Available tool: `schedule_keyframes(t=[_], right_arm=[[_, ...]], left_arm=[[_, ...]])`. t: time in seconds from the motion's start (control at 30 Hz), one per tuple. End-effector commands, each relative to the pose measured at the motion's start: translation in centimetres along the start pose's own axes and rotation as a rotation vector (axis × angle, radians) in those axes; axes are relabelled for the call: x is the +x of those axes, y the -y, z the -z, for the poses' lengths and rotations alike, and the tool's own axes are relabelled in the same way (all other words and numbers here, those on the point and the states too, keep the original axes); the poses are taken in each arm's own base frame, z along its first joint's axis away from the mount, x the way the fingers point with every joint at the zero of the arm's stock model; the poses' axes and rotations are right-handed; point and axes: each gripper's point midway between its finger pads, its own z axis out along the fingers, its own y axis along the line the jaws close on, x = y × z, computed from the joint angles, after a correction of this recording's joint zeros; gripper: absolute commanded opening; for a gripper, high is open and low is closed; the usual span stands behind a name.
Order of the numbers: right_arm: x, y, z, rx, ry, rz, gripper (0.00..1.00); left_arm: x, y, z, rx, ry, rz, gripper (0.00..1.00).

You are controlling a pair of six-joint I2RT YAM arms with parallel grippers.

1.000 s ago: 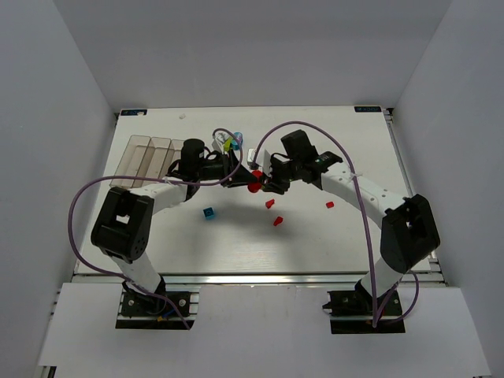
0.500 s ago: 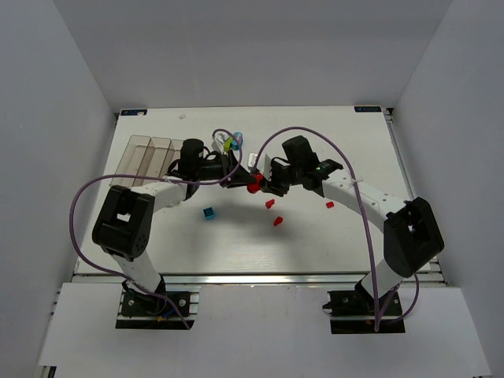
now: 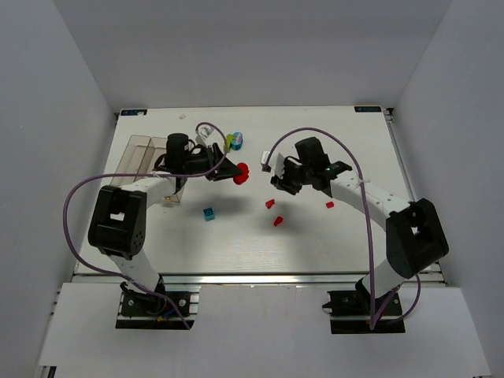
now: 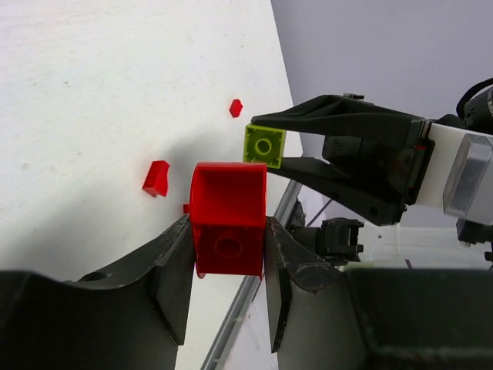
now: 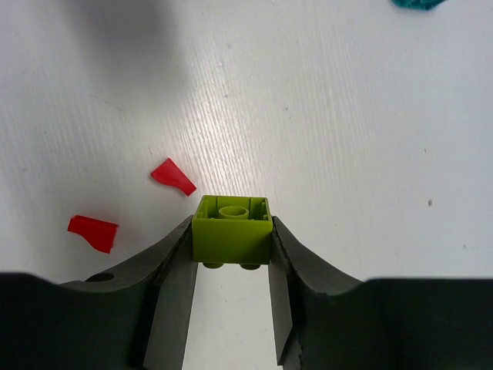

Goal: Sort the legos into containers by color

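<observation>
My left gripper [image 3: 231, 172] is shut on a red brick [image 4: 228, 220], held above the table's middle; the brick shows in the top view [image 3: 241, 172]. My right gripper [image 3: 277, 184] is shut on a lime green brick [image 5: 232, 230], which also shows in the left wrist view [image 4: 264, 145] just beyond the red one. The two grippers stand a little apart. The clear containers [image 3: 148, 154] sit at the far left behind the left arm. A cyan-blue brick [image 3: 209, 213] and small red bits [image 3: 269, 203] [image 3: 277, 221] [image 3: 329, 205] lie on the table.
A small stack of green and blue bricks [image 3: 234, 140] stands behind the grippers. Red bits [image 5: 173, 176] [image 5: 93, 232] lie under the right gripper. The white table's [image 3: 315, 244] front half holds only loose bits.
The grippers were together at the red brick. Now the left gripper has drawn back left with the red brick, and the right gripper has moved right with the green brick.
</observation>
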Motion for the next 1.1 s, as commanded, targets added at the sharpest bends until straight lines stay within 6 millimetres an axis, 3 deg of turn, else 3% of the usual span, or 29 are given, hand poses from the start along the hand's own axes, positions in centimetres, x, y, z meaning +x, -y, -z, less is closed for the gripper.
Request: schedule_keyframes(t=[0.0,0.07,0.2,0.23,0.5,0.53,0.57,0.67,0.77,0.97,1.07], right_arm=[[-0.8,0.6,1.4,0.034,0.014,0.015,0.0],[-1.0,0.7,1.7,0.037,0.027,0.005,0.0],[-2.2,0.5,2.8,0.037,0.08,-0.03,0.0],[-2.5,0.5,3.0,0.04,0.095,-0.053,0.0],[-4.4,0.1,6.0,0.068,0.227,-0.11,0.0],[-4.6,0.2,6.7,0.082,0.24,-0.11,0.0],[-4.3,0.0,6.8,0.075,0.243,-0.12,0.0],[-4.2,-0.5,7.3,0.063,0.272,-0.119,0.0],[-4.2,-1.1,7.6,0.04,0.284,-0.121,0.0],[-4.4,-1.7,8.2,0.018,0.306,-0.118,0.0],[-4.3,-1.9,8.1,0.0,0.311,-0.125,0.0]], left_arm=[[-1.6,2.5,0.9,0.022,0.034,-0.097,0.0],[-2.4,2.2,1.5,-0.016,0.053,-0.141,0.0],[-5.4,0.6,4.3,-0.287,0.153,-0.271,0.0],[-6.2,-1.3,5.6,-0.434,0.198,-0.271,0.0],[-11.1,-4.3,13.8,-0.894,0.405,-0.371,0.0],[-10.9,-5.3,14.0,-0.935,0.388,-0.361,0.0],[-11.7,-6.6,16.0,-1.045,0.421,-0.36,0.0],[-12.5,-9.5,18.9,-1.207,0.428,-0.339,0.0],[-13.2,-11.2,20.5,-1.294,0.435,-0.331,0.0],[-15.0,-11.7,24.6,-1.483,0.513,-0.39,0.0],[-14.7,-13.2,25.4,-1.551,0.484,-0.382,0.0]])
